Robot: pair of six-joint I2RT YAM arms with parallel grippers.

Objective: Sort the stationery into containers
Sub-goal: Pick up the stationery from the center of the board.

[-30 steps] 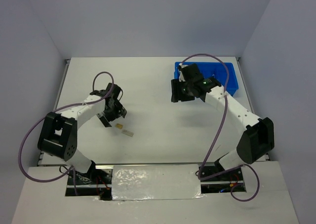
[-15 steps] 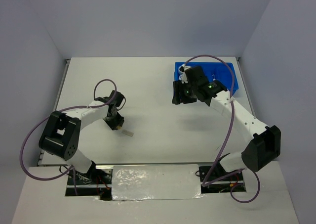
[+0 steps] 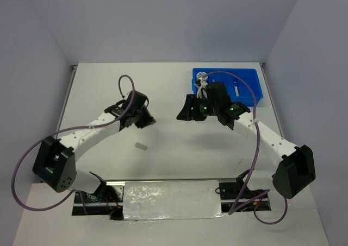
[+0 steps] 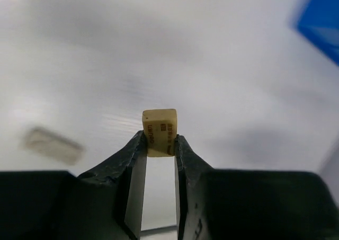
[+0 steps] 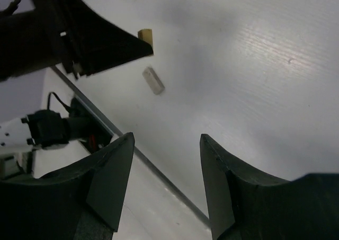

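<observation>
Right now my left gripper [image 4: 160, 147] is pinched narrow on the tiny tan block [image 4: 159, 125]. Both fingers [image 4: 136, 155] press its lower sides, and its top and printed face stand clear above the tips. I hold it off the white desk [image 3: 163, 88], a little left of the desk's middle. From overhead, the left gripper [image 3: 147, 119] points towards the right edge.

Below and behind that block, the beige bar [image 4: 53, 144] lies flat on the desk, blurred in my left wrist view. From overhead the beige bar [image 3: 141, 146] sits closer to the near edge than my left gripper, apart from it and touching nothing.

My right gripper [image 5: 167, 139] is spread wide with nothing between its fingers [image 5: 111, 181]. It hangs above the desk's middle, and from overhead the right gripper [image 3: 187, 109] faces my left one across a gap. Through that spread I see the tan block [image 5: 145, 36] at the tip of the left gripper [image 5: 139, 48], with the beige bar [image 5: 153, 81] just beyond it on the desk.

The blue tray [image 3: 225, 70] stands at the far right corner of the desk, behind my right arm. A blue-white marker [image 3: 235, 87] lies inside it. What else it holds is too small or too covered by my cable to tell. One blue corner of the tray [image 4: 323, 17] shows at the upper right of my left wrist view.
</observation>
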